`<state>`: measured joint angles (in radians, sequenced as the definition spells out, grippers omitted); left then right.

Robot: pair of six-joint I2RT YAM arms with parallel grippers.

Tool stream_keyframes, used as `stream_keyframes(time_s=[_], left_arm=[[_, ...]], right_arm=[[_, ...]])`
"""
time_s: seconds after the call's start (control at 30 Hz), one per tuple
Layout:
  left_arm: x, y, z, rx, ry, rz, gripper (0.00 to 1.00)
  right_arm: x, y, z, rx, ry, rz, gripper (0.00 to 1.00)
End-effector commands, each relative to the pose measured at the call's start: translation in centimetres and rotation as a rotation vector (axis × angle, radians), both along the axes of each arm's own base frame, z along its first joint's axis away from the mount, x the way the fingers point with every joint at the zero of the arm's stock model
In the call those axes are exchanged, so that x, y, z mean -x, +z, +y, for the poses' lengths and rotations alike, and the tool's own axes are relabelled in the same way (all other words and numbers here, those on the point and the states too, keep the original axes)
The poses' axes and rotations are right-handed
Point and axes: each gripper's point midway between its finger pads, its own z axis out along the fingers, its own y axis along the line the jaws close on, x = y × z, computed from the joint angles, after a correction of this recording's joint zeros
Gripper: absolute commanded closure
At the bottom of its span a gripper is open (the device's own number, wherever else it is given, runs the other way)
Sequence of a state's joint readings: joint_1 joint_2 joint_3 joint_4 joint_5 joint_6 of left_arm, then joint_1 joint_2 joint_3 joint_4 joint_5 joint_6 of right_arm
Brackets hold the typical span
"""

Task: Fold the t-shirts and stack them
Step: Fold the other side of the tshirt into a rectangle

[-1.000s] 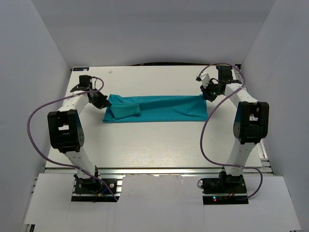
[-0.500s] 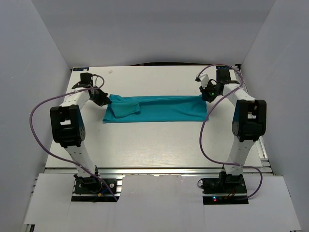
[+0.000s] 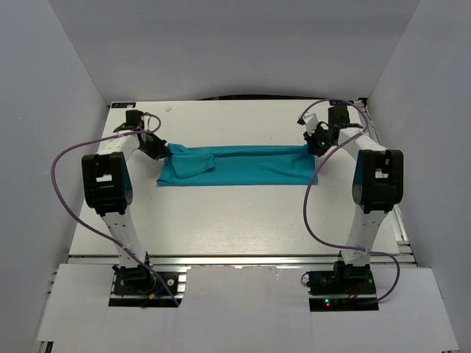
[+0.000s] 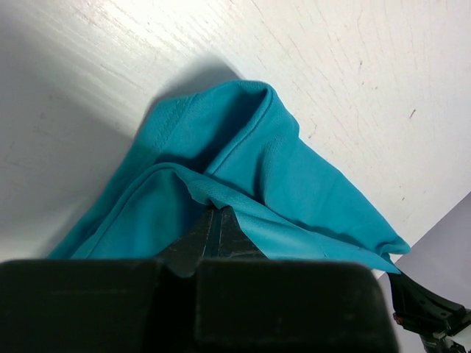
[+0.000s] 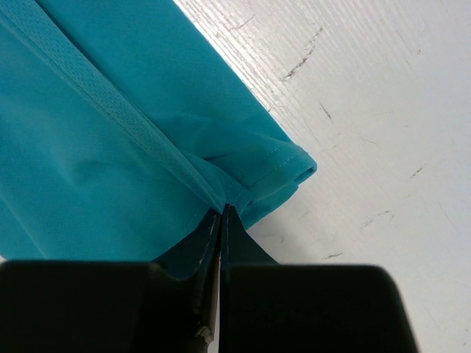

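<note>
The t-shirt (image 3: 243,165) lies as one long teal band across the far half of the counter (image 3: 235,220), running from 9 o'clock to 3 o'clock in the top view. The left claw (image 3: 163,149) is at its 9 o'clock end and the right claw (image 3: 315,147) at its 3 o'clock end. Both claws are pinched fully closed on cloth. In each wrist view the two fingers meet in a thin line with teal fabric drawn into it. Holding both ends at once likely serves to pull the band straight between the arms, so the lengthwise fold lies flat and can be turned over together. The 3 o'clock end looks smooth and square, with a stitched hem running into the right claw's tips. The 9 o'clock end is bunched, with a looser flap sagging toward 7 o'clock, so that side seems less tidy. Several things cannot be settled. How many layers each claw has caught is hidden by its own black body, which fills the lower part of both wrist views. Whether the flap at the left is a sleeve or a shoulder is unclear. A shadow under the left end suggests it is raised off the counter, though the top view is too small to confirm. Only one shirt shows, and no stack.
</note>
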<state>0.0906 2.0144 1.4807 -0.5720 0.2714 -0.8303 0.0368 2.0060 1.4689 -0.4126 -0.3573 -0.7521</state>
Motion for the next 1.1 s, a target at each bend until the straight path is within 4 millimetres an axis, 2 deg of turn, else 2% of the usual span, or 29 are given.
stream_keyframes(time_s=[0.0,0.2,0.23,0.3,0.4,0.43,0.47,0.57,0.7,0.87,0.93,1.0,1.03,1.07], left_arm=[[-1.5,1.2,1.4,-0.023,0.036,-0.047,1.00],[-2.0,0.9,1.5,-0.013,0.052,-0.042,1.00],[-2.3,1.1,1.4,-0.011,0.055,-0.047,1.00],[-2.4,1.0,1.5,-0.008,0.065,-0.045,1.00],[-2.8,1.4,1.3,0.004,0.071,-0.051,0.89],[-2.9,1.5,1.3,0.006,0.072,-0.054,0.79],[-3.1,1.8,1.4,0.008,0.075,-0.061,0.75],[-3.8,3.2,1.5,0.009,0.080,-0.095,0.66],[-4.5,5.7,1.7,0.005,0.084,-0.153,0.54],[-4.7,8.4,1.7,0.004,0.067,-0.215,0.53],[-4.6,9.2,1.7,-0.009,0.055,-0.235,0.55],[-4.0,10.1,1.3,-0.010,0.013,-0.259,0.62],[-3.7,10.3,1.0,-0.001,-0.003,-0.267,0.69],[-3.2,10.4,0.7,0.009,-0.022,-0.271,0.79]], right_arm=[[-2.4,1.2,-1.0,0.034,-0.057,-0.066,1.00],[-2.7,0.4,-1.0,0.045,-0.078,-0.060,1.00],[-2.7,0.4,-1.1,0.046,-0.087,-0.059,0.99],[-2.8,0.1,-1.1,0.047,-0.093,-0.057,0.89],[-3.2,0.1,-1.3,0.047,-0.116,-0.068,0.77],[-3.3,0.2,-1.3,0.046,-0.125,-0.071,0.73],[-3.5,0.3,-1.4,0.045,-0.142,-0.076,0.64],[-4.3,1.2,-1.3,0.028,-0.167,-0.096,0.57],[-4.9,2.9,-0.9,-0.005,-0.177,-0.124,0.56],[-5.3,5.9,-0.3,-0.049,-0.175,-0.173,0.57],[-5.0,7.6,0.7,-0.100,-0.138,-0.192,0.60],[-4.1,8.7,2.5,-0.177,-0.055,-0.184,0.67],[-3.5,9.0,3.2,-0.205,-0.023,-0.175,0.76],[-2.9,8.9,3.8,-0.224,-0.003,-0.150,0.80]])
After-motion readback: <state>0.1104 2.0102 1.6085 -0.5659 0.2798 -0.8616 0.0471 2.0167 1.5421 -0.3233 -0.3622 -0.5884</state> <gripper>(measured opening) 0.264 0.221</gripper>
